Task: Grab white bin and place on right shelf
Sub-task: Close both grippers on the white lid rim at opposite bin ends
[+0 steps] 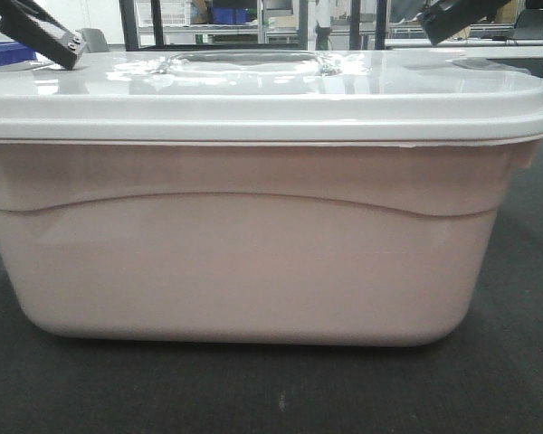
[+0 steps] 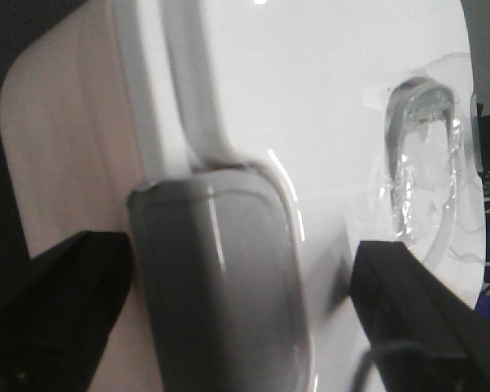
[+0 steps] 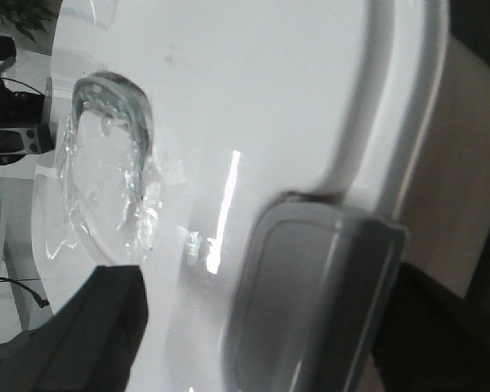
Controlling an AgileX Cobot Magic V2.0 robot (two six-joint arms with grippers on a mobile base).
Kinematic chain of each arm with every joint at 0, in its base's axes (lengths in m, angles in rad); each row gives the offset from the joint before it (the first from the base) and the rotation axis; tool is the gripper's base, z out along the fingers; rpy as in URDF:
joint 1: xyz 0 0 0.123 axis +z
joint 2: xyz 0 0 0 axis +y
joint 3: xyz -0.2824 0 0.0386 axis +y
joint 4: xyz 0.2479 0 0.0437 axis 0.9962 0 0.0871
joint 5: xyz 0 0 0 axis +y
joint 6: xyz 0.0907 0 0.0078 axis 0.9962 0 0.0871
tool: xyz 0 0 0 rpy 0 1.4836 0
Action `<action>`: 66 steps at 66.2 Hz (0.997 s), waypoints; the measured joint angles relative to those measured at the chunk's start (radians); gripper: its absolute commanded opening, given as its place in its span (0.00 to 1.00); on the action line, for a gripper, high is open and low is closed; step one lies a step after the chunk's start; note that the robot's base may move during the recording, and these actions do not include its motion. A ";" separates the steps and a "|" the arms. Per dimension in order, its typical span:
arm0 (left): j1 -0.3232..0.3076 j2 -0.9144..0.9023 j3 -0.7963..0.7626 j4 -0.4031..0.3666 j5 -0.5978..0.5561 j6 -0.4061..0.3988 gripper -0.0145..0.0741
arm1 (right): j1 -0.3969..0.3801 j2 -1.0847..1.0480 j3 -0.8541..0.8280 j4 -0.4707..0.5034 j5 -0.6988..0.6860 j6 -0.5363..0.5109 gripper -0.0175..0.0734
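Observation:
The white bin [image 1: 244, 262] fills the front view, a pinkish tub with a curved ridge under a glossy white lid [image 1: 253, 95] with a recessed handle [image 1: 244, 61]. My left gripper [image 1: 59, 41] hangs over the lid's left end and my right gripper [image 1: 443, 23] over its right end. In the left wrist view the left gripper [image 2: 241, 269] is open, its fingers [image 2: 57, 310] straddling a grey end latch [image 2: 220, 286]. In the right wrist view the right gripper [image 3: 265, 282] is open astride the other latch [image 3: 310, 302]. The right shelf is out of view.
The bin rests on a dark carpet-like surface [image 1: 253, 389]. A blue crate [image 1: 4, 52] sits behind it at the left. Black uprights [image 1: 129, 23] and racks holding blue crates [image 1: 228, 15] stand far behind.

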 measured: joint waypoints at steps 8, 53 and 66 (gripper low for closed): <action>0.000 0.000 0.000 -0.002 0.000 0.000 0.57 | 0.000 0.000 0.000 0.001 0.000 0.000 0.88; 0.000 0.000 0.000 -0.009 0.000 -0.005 0.52 | 0.000 0.000 0.000 -0.016 -0.016 -0.002 0.68; 0.004 -0.002 0.000 -0.007 0.000 -0.005 0.52 | 0.000 0.000 0.002 -0.018 -0.020 -0.002 0.68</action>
